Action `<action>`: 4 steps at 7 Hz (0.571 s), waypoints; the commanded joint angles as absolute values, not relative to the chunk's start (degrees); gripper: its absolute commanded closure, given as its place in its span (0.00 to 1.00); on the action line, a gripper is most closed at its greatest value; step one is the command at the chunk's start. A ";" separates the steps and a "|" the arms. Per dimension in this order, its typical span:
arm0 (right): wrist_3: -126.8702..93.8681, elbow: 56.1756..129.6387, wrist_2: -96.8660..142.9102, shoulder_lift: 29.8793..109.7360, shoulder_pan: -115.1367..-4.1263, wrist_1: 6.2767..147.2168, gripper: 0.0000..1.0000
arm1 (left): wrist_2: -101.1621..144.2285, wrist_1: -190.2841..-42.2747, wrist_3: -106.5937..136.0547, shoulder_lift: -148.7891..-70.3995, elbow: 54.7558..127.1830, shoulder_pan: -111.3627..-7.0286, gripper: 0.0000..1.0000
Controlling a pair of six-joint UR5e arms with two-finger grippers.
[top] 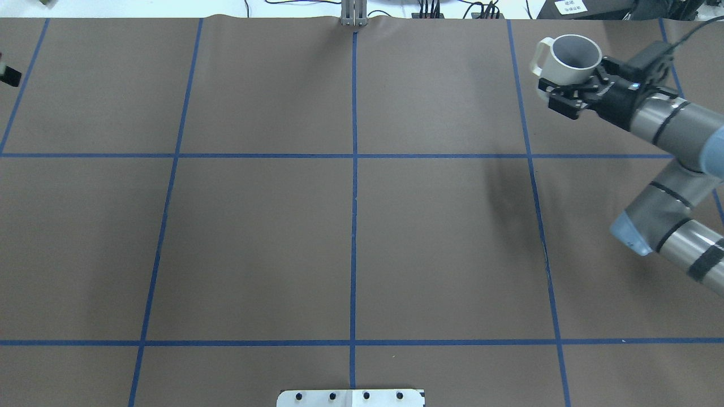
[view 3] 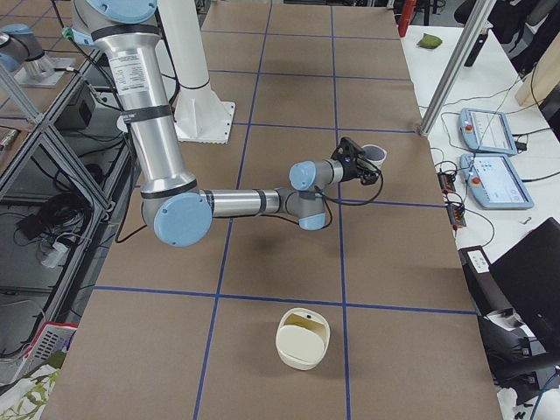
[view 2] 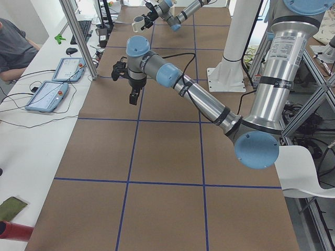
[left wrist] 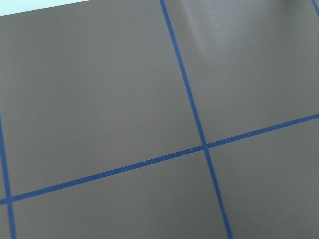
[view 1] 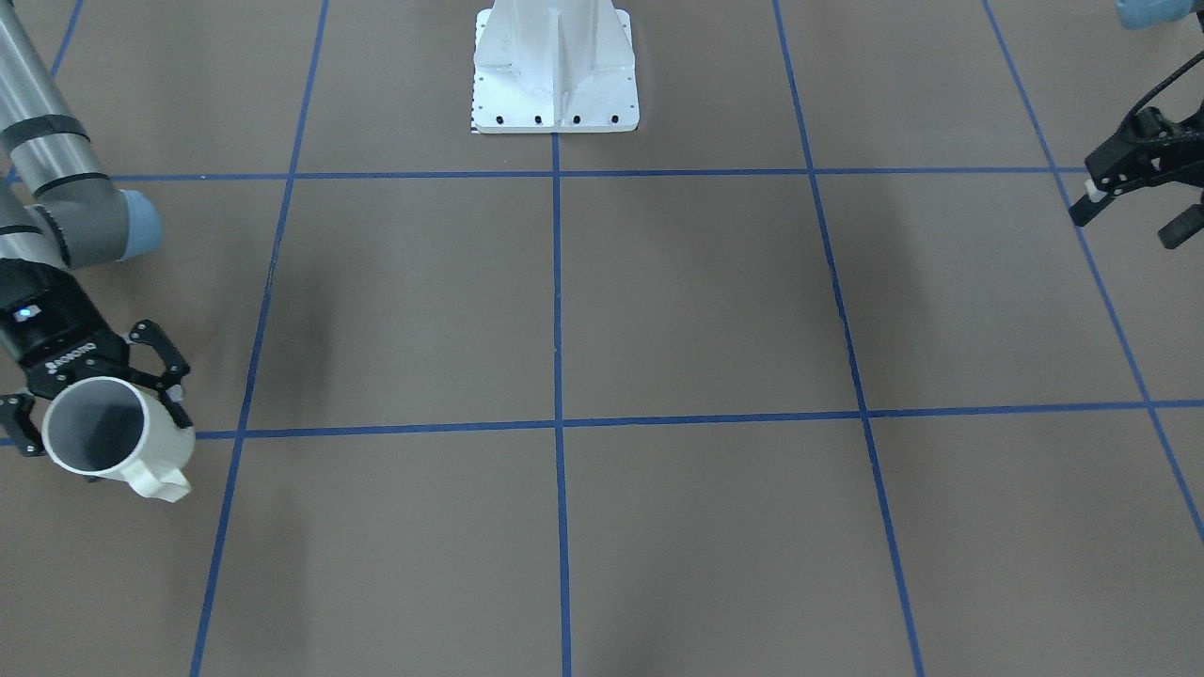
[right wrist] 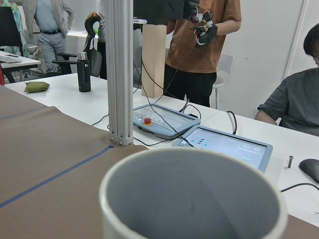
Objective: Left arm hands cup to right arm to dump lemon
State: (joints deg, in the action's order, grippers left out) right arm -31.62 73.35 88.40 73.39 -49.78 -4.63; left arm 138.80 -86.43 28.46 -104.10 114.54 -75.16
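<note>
My right gripper (view 1: pixel 99 400), marked ROBOTIQ, is shut on the white cup (view 1: pixel 118 437) and holds it roughly upright above the table's far side, a little right of the middle. The cup also shows in the overhead view (top: pixel 571 56) and the right wrist view (right wrist: pixel 194 199). Its inside is grey, and its handle (view 1: pixel 165 484) points away from the gripper. No lemon shows in any view. My left gripper (view 1: pixel 1133 202), black and open-framed, hangs open and empty over the table's left half, far from the cup. In the exterior left view it (view 2: pixel 131 78) points down.
The white robot base (view 1: pixel 555 70) stands at mid table on my side. An aluminium post (top: pixel 354 14) stands at the far edge. A cream container (view 3: pixel 304 341) sits on the table's right end. Tablets (right wrist: pixel 219 144) and people are beyond the far edge.
</note>
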 commanded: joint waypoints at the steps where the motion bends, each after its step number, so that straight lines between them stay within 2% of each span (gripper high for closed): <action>1: -28.49 75.22 79.83 67.09 -42.21 5.83 1.00 | 138.34 -90.06 46.86 -109.92 113.82 -68.15 0.00; 4: -27.43 77.61 69.72 58.04 -35.00 21.14 1.00 | 137.73 -90.88 60.17 -116.35 113.29 -61.98 0.00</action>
